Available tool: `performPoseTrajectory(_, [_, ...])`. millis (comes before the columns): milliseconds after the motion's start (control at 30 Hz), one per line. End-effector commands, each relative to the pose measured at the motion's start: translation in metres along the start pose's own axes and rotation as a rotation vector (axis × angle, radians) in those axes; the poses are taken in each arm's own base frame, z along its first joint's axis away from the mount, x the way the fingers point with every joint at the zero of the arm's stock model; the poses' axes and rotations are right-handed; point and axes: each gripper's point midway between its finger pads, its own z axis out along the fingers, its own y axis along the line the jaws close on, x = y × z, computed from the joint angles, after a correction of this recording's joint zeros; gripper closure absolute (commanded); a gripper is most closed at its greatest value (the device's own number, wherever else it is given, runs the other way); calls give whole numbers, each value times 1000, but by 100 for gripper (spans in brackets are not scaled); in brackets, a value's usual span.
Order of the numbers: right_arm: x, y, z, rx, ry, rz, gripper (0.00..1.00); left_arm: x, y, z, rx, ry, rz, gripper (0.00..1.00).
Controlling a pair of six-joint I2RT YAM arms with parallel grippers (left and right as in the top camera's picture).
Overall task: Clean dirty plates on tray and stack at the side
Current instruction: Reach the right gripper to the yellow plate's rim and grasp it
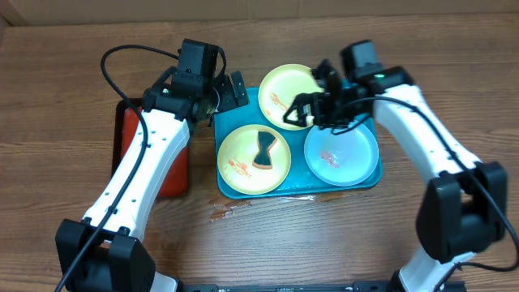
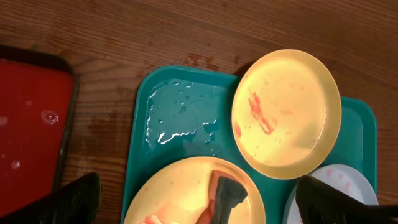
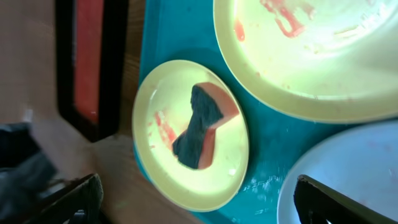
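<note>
Right now the cyan-blue tray [image 1: 296,188] sits mid-table and carries all three plates, so none is stacked at the side yet. At the tray's far edge lies a yellow-green plate [image 1: 290,91] with red-orange smears [image 2: 258,113] across its centre. At the tray's near left is a second yellow-green plate [image 1: 235,156], also smeared, with a sponge [image 1: 264,150] resting on it, orange on one face and dark on the other. At the tray's near right is the pale blue plate [image 1: 340,156], showing only faint pink marks. Your left gripper [image 1: 229,91] hangs over the tray's far left corner with its fingers [image 2: 78,200] spread wide and nothing between them. Beneath it, the bare tray floor carries a film of water droplets [image 2: 180,115]. Your right gripper [image 1: 298,112] reaches in from the tray's right side and sits over the near rim of the far plate. Its fingers [image 3: 74,199] are likewise spread wide and empty in the wrist view, and you cannot tell whether they touch the plate. Off the tray's left side lies a smaller red tray with a black rim [image 1: 174,174], partly under the left arm. On the wooden table [image 1: 65,97], just in front of the tray's near edge, there is a wet patch [image 1: 235,212].
</note>
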Motion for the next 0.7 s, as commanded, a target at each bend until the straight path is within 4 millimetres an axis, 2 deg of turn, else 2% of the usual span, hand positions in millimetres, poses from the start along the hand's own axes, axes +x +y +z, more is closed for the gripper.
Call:
performPoseTrajectory(0, [-8,-1,13,132,-18,-85,39,1,3,1,-17,6,-2,0])
performPoseTrajectory(67, [-7,-4,25,179,-8,-106,59,5,6,1,-27,24,-2,0])
performPoseTrajectory(233, [8,-2,58,186,63,-77,59,12,6,1,-24,53,36,0])
performPoseTrajectory(333, [18,-20,75,259,97,1,59,17,-2,1,29,81,99,0])
performPoseTrajectory(433, [26,-33,84,298,130,67,59,21,-8,0,64,100,124,0])
performPoseTrajectory(667, [37,-36,85,305,173,87,54,27,-5,4,56,117,123,0])
